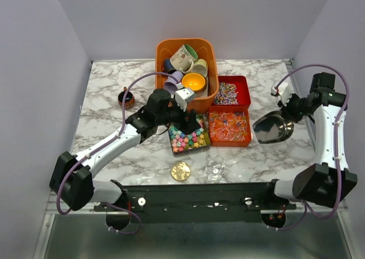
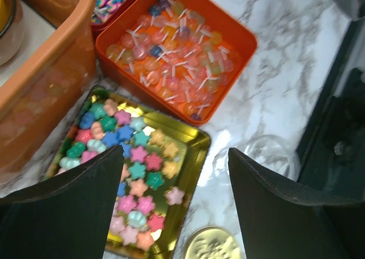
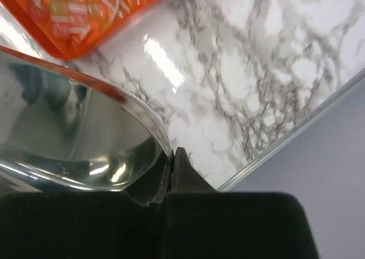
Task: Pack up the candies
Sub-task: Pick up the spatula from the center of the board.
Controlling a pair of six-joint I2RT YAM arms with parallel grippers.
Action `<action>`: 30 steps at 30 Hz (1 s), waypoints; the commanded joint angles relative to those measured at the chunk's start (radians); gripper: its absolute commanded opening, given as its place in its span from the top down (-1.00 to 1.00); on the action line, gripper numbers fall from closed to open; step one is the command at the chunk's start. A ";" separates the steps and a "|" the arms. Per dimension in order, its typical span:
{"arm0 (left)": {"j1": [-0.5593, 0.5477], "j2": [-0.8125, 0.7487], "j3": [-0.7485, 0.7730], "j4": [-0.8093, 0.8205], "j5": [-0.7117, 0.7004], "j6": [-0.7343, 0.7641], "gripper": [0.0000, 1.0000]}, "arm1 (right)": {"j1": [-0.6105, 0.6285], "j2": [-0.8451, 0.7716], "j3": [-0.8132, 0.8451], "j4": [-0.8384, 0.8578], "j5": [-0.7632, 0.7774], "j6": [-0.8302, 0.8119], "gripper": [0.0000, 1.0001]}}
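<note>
Three lots of candies lie in trays mid-table. Speckled multicolour candies (image 1: 226, 93) fill a red tray. Multicolour candies (image 1: 229, 125) with pale wrapper ends (image 2: 171, 59) fill an orange tray. Pastel star-shaped candies (image 1: 189, 138) (image 2: 137, 156) sit in a gold tray (image 2: 197, 150). My left gripper (image 1: 186, 122) (image 2: 177, 150) hangs open well above the gold tray's back half, with nothing between its fingers. At the right, my right gripper (image 1: 288, 108) (image 3: 173, 152) is shut on the back edge of a metal scoop (image 1: 274, 128) (image 3: 68, 133), which is empty.
An orange bin (image 1: 206, 48) of ceramic mugs stands behind the trays. A gold round lid (image 1: 181, 171) (image 2: 214, 245) and a clear glass jar (image 1: 215, 165) (image 2: 274, 153) sit near the front edge. A small brown pot (image 1: 126, 100) is at the far left. The table's right edge (image 3: 296, 133) is close to the scoop.
</note>
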 commanded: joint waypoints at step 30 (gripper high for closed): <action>0.073 0.153 0.077 0.513 0.306 -0.515 -0.67 | 0.596 0.070 0.351 0.212 0.247 0.791 0.99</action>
